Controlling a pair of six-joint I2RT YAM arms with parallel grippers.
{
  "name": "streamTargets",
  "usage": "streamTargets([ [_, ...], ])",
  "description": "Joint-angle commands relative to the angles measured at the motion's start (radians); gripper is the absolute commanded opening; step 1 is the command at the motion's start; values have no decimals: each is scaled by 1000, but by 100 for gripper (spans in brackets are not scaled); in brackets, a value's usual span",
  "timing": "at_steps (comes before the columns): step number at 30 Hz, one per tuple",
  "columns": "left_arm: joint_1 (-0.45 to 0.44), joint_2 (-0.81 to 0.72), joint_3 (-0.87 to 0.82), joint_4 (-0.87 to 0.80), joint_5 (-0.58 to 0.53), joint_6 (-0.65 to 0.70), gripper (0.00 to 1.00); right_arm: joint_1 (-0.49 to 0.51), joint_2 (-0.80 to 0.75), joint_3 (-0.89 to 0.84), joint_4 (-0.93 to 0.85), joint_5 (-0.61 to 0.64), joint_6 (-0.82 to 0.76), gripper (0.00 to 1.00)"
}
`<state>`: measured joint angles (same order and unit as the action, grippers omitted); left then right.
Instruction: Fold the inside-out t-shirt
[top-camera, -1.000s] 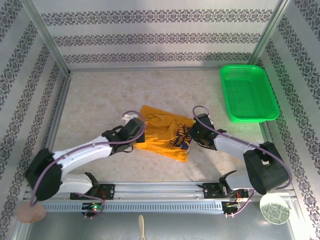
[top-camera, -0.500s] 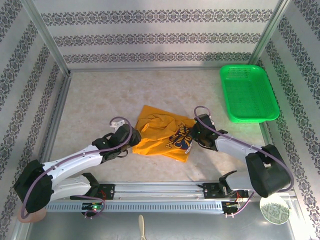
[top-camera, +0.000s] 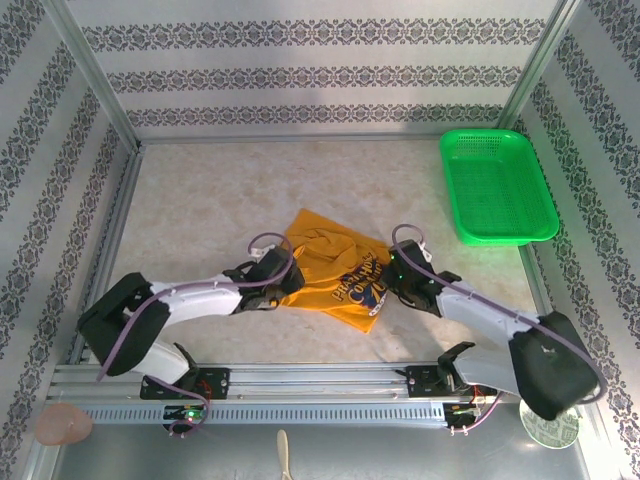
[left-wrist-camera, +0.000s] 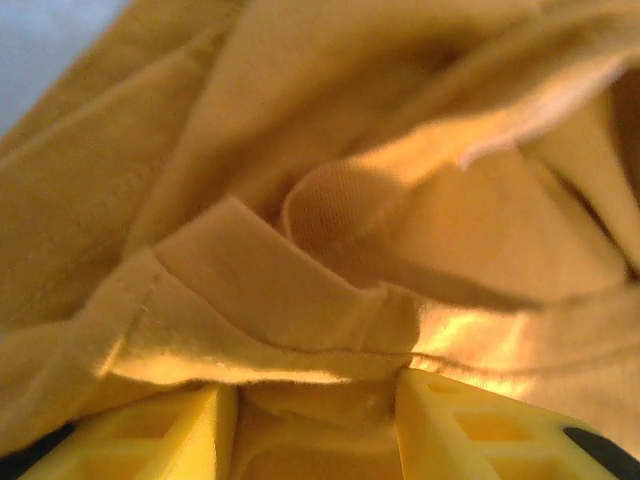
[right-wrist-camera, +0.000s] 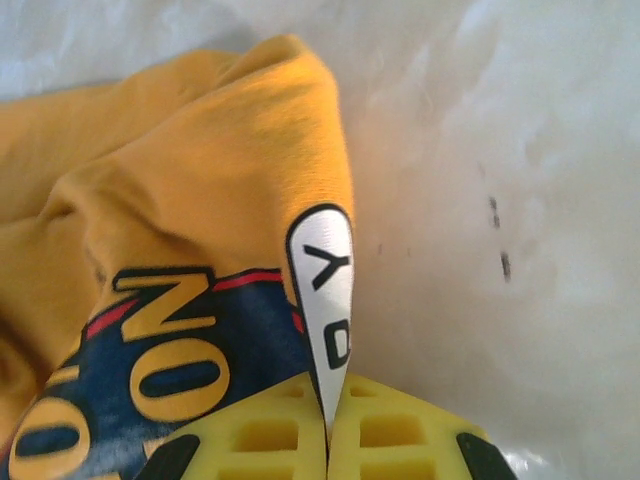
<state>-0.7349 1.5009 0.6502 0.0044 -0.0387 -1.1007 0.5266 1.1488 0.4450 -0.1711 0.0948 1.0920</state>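
Right gripper (right-wrist-camera: 328, 412) pinches the t-shirt (right-wrist-camera: 180, 180) at its printed edge.

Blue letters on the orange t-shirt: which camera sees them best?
Right wrist view: the dark navy lettered print on the mustard-orange cotton t-shirt is close and sharp. Top view shows it tiny; left wrist faces plain folds.

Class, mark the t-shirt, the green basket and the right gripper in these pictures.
t-shirt (top-camera: 320, 252): top external view, plain orange cloth above the print.
green basket (top-camera: 497, 185): top external view, its mesh floor.
right gripper (right-wrist-camera: 328, 405): right wrist view, between its fingertips.
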Motion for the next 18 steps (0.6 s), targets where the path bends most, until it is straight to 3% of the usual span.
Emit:
streamTargets([
  [1,99,91,107,50,87,159,45,86,-102,-74,-116,90,142,0],
  [4,158,202,244,26,176,286,45,217,-195,-169,-133,140,294,1],
  [7,195,327,412,-33,263,403,45,350,-242,-212,-133,170,393,30],
  [9,212,396,516,-90,293,474,45,395,-256,-188,-152,155,361,41],
  [14,296,466,740,-216,357,571,47,377,-346,36,-392,189,148,45],
  [18,350,410,809,-284,388,603,49,156,-282,243,-430,59,-135,45],
])
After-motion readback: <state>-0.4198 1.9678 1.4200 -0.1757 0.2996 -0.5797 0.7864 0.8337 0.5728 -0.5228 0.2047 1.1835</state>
